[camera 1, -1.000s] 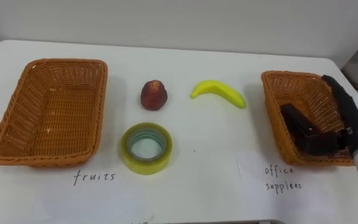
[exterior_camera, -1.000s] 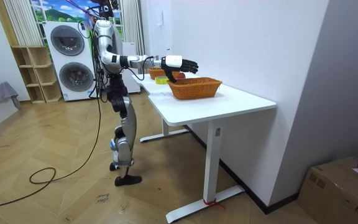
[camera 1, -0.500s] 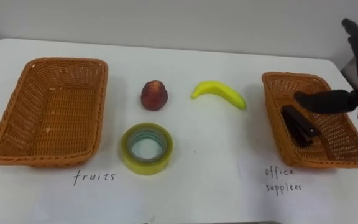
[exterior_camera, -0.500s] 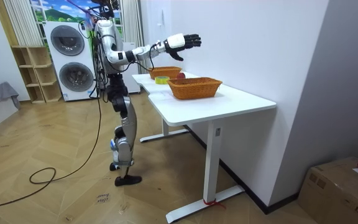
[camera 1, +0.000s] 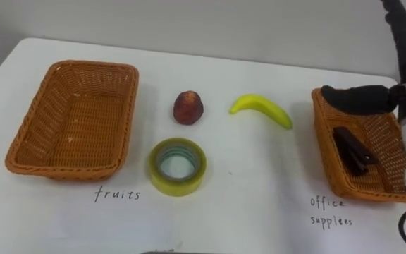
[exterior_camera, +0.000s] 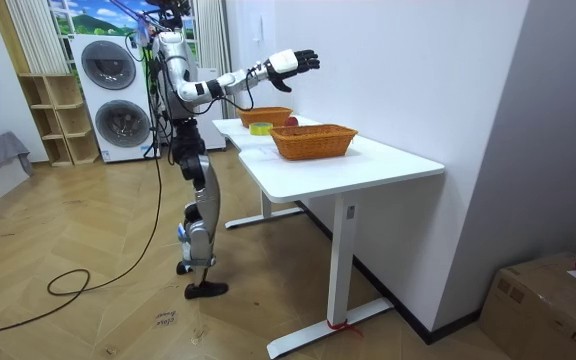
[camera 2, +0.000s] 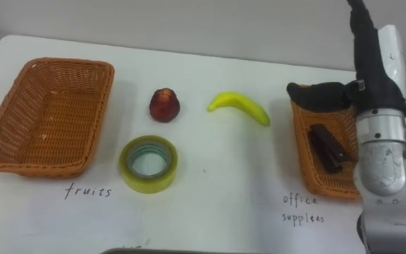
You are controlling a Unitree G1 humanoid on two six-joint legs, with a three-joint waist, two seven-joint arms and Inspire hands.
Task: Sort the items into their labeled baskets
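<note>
Right eye view: right hand (camera 2: 373, 70) hangs high near the office-supplies basket (camera 2: 303, 152), fingers straight, empty; black stapler (camera 2: 326, 148) lies inside; peach (camera 2: 164, 104), banana (camera 2: 239, 106), tape roll (camera 2: 148, 164) on table (camera 2: 217, 197).

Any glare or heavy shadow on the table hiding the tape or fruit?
Left eye view: table evenly lit, no glare; tape, red fruit and banana plain, with faint shadows. Right eye view: right hand blocks the office basket at its far rim.

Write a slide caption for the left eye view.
Right hand open over the office-supplies basket with a dark stapler inside; red fruit, banana and tape roll lie beside the fruits basket.
</note>
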